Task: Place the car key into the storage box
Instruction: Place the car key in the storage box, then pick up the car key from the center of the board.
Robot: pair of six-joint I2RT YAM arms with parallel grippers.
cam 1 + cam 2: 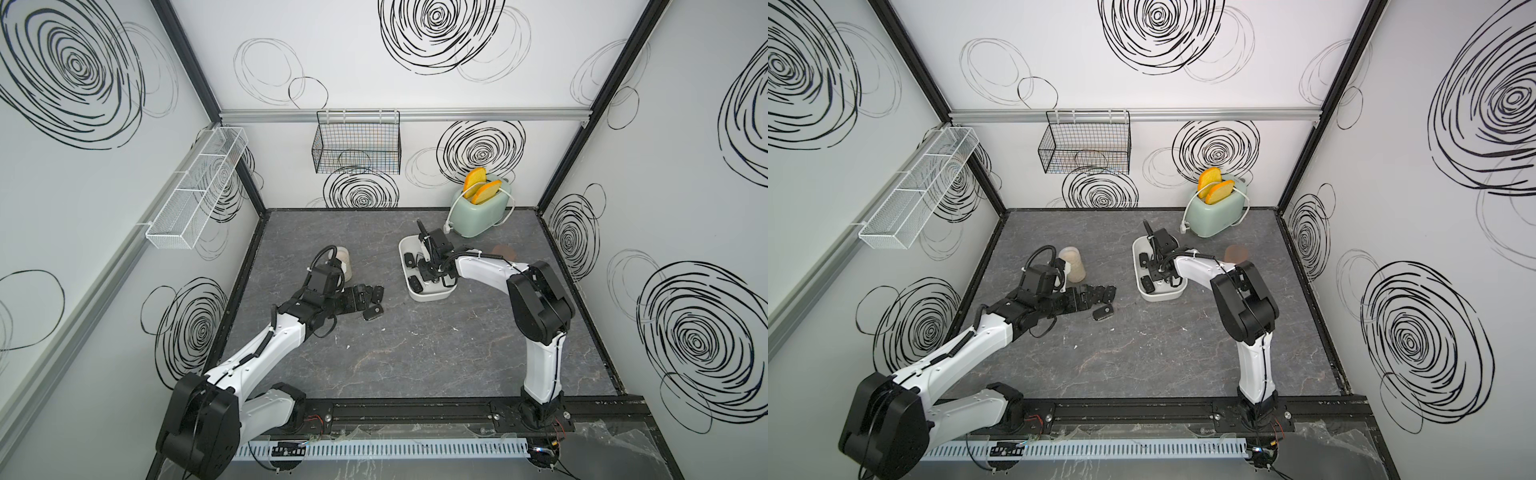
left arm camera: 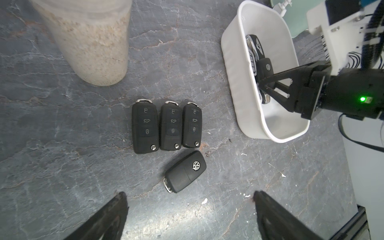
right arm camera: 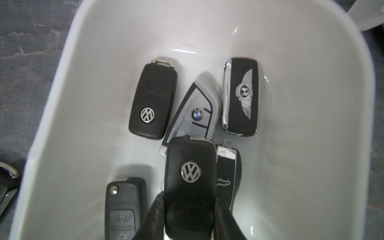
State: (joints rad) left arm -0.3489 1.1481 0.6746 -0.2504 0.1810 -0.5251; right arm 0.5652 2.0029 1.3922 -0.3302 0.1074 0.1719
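Partly cropped, the right gripper (image 3: pixel 189 209) clenched a Volkswagen key fob (image 3: pixel 190 166) (lower end hidden) inside the storage box (image 3: pixel 83 83); the left gripper (image 2: pixel 190 196) gaped.

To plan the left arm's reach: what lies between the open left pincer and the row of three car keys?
A single car key, logo side up, lies there; the left wrist view shows it.

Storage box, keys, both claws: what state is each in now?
storage box: upright, several keys lying inside
right claw: shut on held key, down inside the box
held key: logo up, not yet released
left claw: open, empty, above the loose keys
loose keys: four on the table, outside the box
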